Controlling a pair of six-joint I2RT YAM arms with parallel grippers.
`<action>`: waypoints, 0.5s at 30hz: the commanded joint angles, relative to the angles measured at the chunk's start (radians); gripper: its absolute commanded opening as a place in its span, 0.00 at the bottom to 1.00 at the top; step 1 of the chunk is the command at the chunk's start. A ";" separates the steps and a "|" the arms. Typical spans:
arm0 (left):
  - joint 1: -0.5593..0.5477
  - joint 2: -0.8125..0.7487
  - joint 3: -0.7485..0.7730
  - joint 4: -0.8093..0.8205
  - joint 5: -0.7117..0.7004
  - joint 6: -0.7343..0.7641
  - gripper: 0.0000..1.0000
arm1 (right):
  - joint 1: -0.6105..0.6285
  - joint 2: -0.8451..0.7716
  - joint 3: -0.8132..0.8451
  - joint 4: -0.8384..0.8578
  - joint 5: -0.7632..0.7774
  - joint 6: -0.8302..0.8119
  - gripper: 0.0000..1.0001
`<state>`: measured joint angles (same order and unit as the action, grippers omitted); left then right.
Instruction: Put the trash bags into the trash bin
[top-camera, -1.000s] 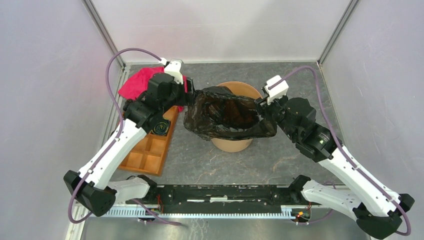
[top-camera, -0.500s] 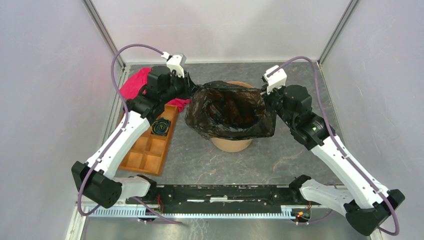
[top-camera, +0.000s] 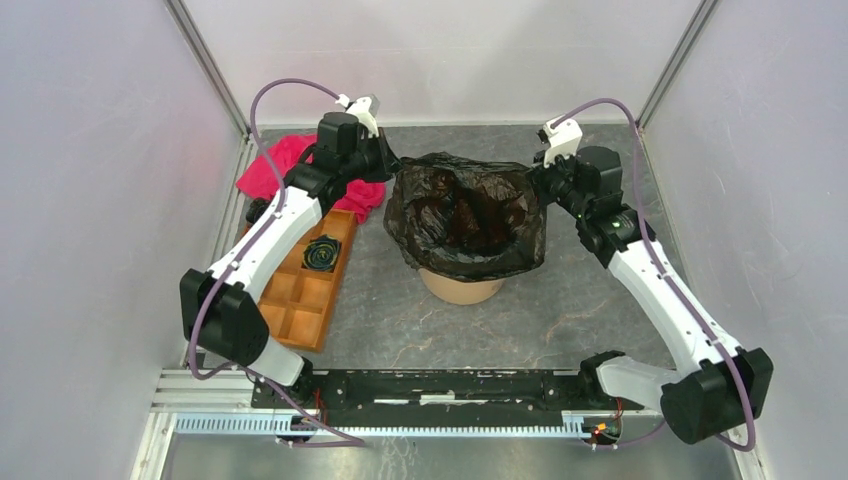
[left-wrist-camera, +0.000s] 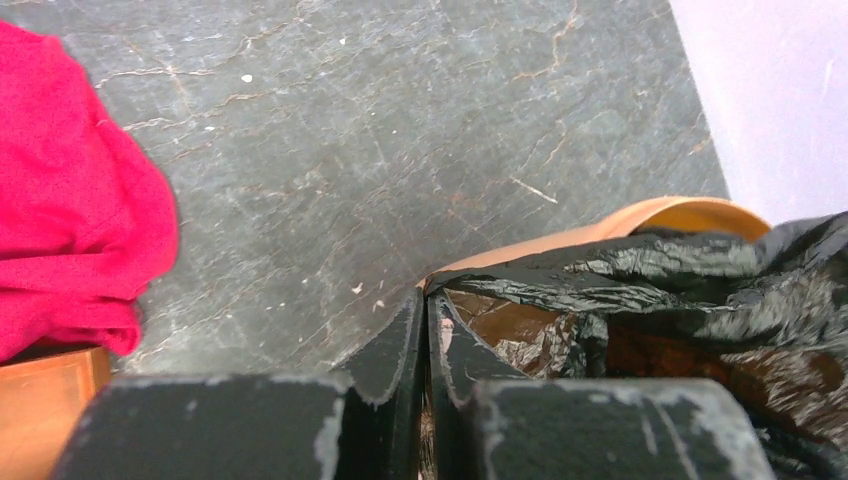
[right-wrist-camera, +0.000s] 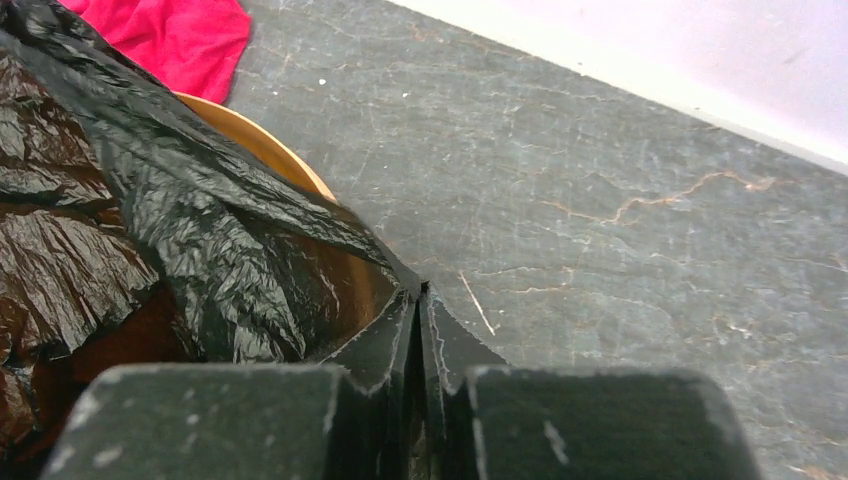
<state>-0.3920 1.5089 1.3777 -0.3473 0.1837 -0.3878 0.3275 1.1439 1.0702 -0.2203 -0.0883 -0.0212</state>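
Now, trash bag (top-camera: 465, 215): black, glossy and crinkled, stretched open across the top of the bin at the middle of the table and drooping down its sides.
Trash bin (top-camera: 460, 290): round and terracotta-orange, upright under the bag; bare wall shows at 6 o'clock, and a strip of rim shows in both wrist views.
Left gripper (top-camera: 392, 172): at the bag's 9 o'clock edge, fingers (left-wrist-camera: 390, 350) pressed together on a pinch of black film just beside the rim.
Right gripper (top-camera: 538, 180): at the bag's 3 o'clock edge, fingers (right-wrist-camera: 375, 345) likewise closed tight on the film, just outside the rim.
Red cloth (top-camera: 275, 170): heaped at 10 o'clock, beneath the left arm.
Compartment tray (top-camera: 300, 300): orange-brown, at 8 o'clock, its far end touching the cloth.
Dark roll (top-camera: 322, 253): coiled, green centre, in one of the tray's far compartments.
Table (top-camera: 560, 290): grey and veined like stone.
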 joint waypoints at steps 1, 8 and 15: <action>0.009 0.059 0.087 0.067 0.070 -0.083 0.09 | -0.023 0.047 -0.010 0.099 -0.080 0.047 0.09; 0.030 0.141 0.087 0.090 0.126 -0.140 0.06 | -0.044 0.116 -0.038 0.133 -0.104 0.064 0.10; 0.052 0.190 0.030 0.109 0.184 -0.186 0.02 | -0.070 0.144 -0.104 0.141 -0.111 0.078 0.10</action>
<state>-0.3523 1.6760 1.4227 -0.2794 0.3035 -0.5133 0.2707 1.2781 0.9878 -0.1192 -0.1806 0.0399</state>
